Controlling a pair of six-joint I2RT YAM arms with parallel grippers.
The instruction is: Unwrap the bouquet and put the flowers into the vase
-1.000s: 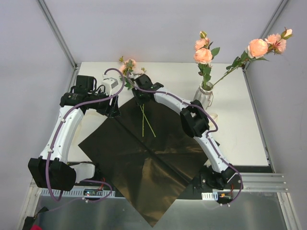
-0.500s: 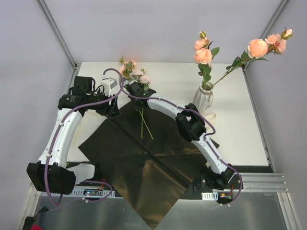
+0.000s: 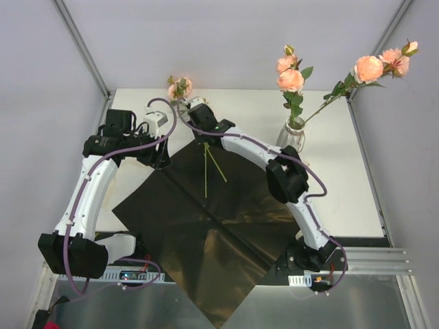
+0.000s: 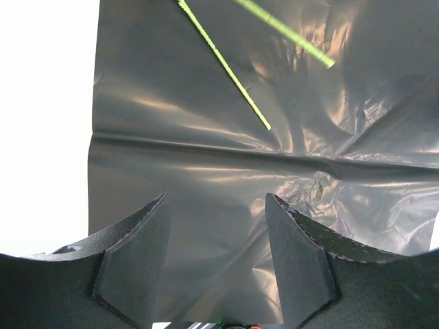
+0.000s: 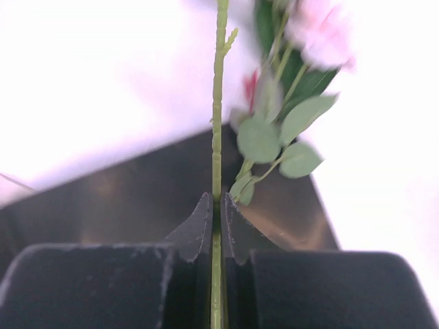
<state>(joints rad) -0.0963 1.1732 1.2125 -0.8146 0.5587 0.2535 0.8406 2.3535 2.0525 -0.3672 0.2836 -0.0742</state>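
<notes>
Flowers (image 3: 180,87): one gripped by the right hand (image 5: 218,203) and another lying at the far edge of the table (image 3: 343,178), pink blooms and leaves pointing toward the back wall.
Stems (image 3: 206,168): one thin green one trailing from that hand toward the near side, over the black paper (image 3: 206,233), another lying on it.
Grip of the right hand: clenched on a green stem, fingers (image 5: 195,229) pressed against it from both sides with no gap showing.
Leaves (image 5: 274,137): round, green, just beyond the fingertips, with a blurred pink bloom (image 5: 319,34) further out.
Left hand (image 4: 216,199): released, fingers (image 4: 137,260) spread apart with nothing between them, hovering over the paper close to its left edge.
Stem ends from the left wrist: two green tips (image 4: 226,68) crossing the top of that view, well apart from the fingers.
Paper: glossy black sheet spread out on the table like a diamond, creased across the middle, near corner reaching past the table's front edge.
Vase (image 3: 293,137): white, upright at the back right of the table, beside the right arm, well apart from the held flower.
Roses in the vase (image 3: 290,79): one cluster standing up from the neck, one long stem leaning out to the right with its blooms (image 3: 370,68) beyond the table's edge.
</notes>
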